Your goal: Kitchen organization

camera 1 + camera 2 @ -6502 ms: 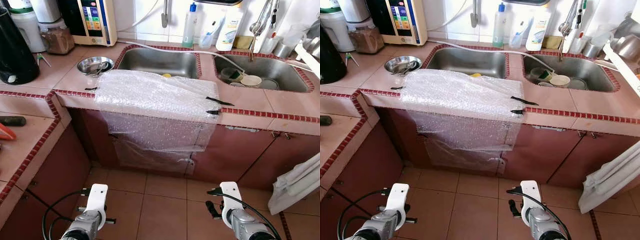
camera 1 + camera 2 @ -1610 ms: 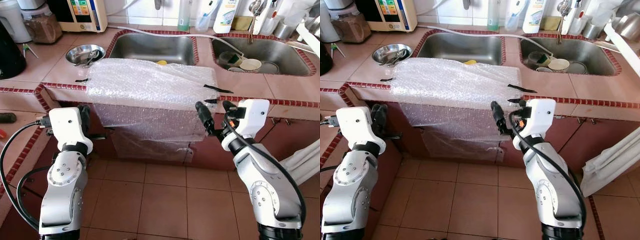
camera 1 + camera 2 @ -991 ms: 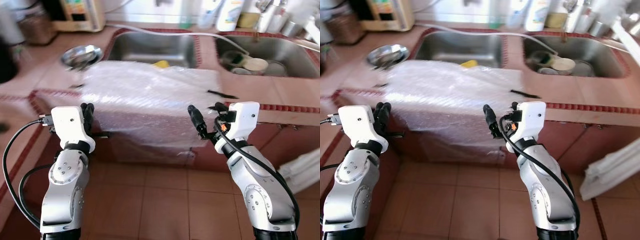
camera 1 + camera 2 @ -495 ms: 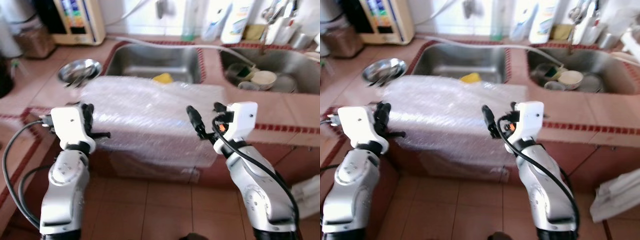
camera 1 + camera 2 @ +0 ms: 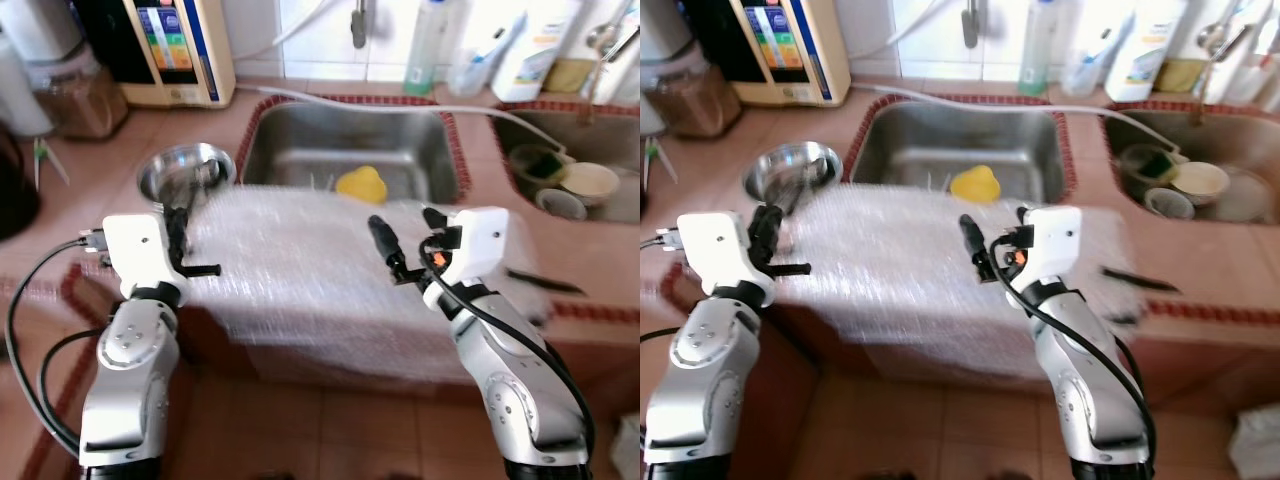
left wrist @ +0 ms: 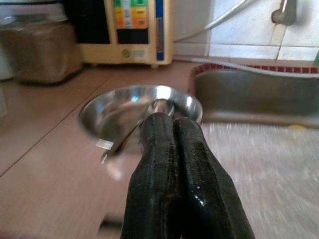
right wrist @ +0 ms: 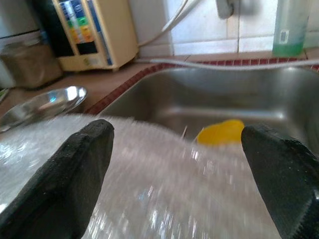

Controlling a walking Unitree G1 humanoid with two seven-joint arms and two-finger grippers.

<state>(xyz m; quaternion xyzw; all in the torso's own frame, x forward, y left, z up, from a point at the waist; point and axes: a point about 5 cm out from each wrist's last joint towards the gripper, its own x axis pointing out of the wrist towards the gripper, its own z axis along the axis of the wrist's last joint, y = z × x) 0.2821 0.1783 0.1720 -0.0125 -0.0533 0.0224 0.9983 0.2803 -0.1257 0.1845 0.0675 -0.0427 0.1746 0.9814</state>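
A sheet of bubble wrap (image 5: 300, 275) is taped over the counter's front edge and hangs down the cabinet. Behind it lies the left steel sink (image 5: 345, 140) with a yellow object (image 5: 361, 184) inside. A small steel bowl (image 5: 185, 172) holding utensils stands left of the sink. My left gripper (image 5: 178, 228) is raised in front of the bowl, shut and empty; the left wrist view shows its fingers (image 6: 167, 144) pressed together. My right gripper (image 5: 408, 235) hovers over the bubble wrap, open and empty, its pads (image 7: 84, 159) set wide apart.
The right sink (image 5: 600, 150) holds a bowl and cups (image 5: 575, 185). Along the back wall stand a cream water appliance (image 5: 180, 45), a jar (image 5: 75, 95), a soap bottle (image 5: 425, 45) and a white bottle (image 5: 530, 55). A black tape strip (image 5: 535, 283) lies on the counter.
The whole view has shifted: the camera has moved nearer, so the sink and bowl loom larger. Both arms, low 6.5 s ago, stay raised; gripper states are unchanged.
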